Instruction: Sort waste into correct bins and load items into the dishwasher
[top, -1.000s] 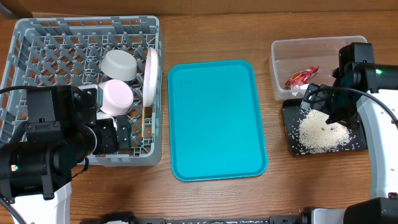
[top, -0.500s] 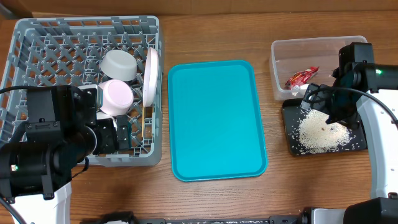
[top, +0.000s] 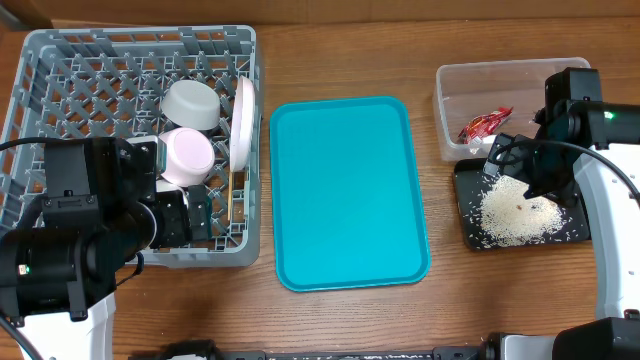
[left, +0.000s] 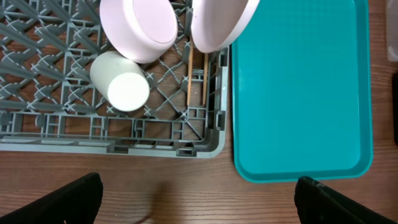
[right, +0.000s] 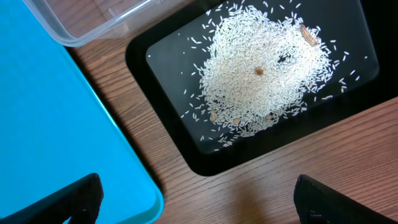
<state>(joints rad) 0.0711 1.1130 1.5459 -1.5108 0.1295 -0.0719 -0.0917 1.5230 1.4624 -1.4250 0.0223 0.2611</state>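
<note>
Grey lattice walls frame the dish rack (top: 60, 60) at the left of the wooden table (top: 340, 320). Inside it, near the right wall, the grey bowl (top: 190, 103) lies on its side with the pinkish-white bowl (top: 187, 155) just beside it. The white plate (top: 243, 118) stands on edge against the wall next to them.

The left wrist view shows the small white cup (left: 121, 81) tipped on its side on the rack's grid below the pinkish bowl. The two wooden chopsticks (left: 190, 78) lie side by side under the plate's edge.

The left gripper (left: 199, 196) hangs over the grid just inside the rack's near corner. Its fingers are spread wide with nothing between them.

A flat teal tray (top: 345, 190) sits in the middle of the table.

At the right, the clear tub (top: 465, 95) holds the crumpled red wrapper (top: 485, 123). Touching its near side is the black tray (top: 464, 200), which carries the heap of rice grains (top: 515, 210). Stray grains are scattered around the heap, and a few small brownish bits lie in it.

The right gripper (right: 199, 196) hovers above the black tray's edge. Its jaws are parted and empty, and in its own camera one fingertip shows over the teal tray's corner and the other over the table.
</note>
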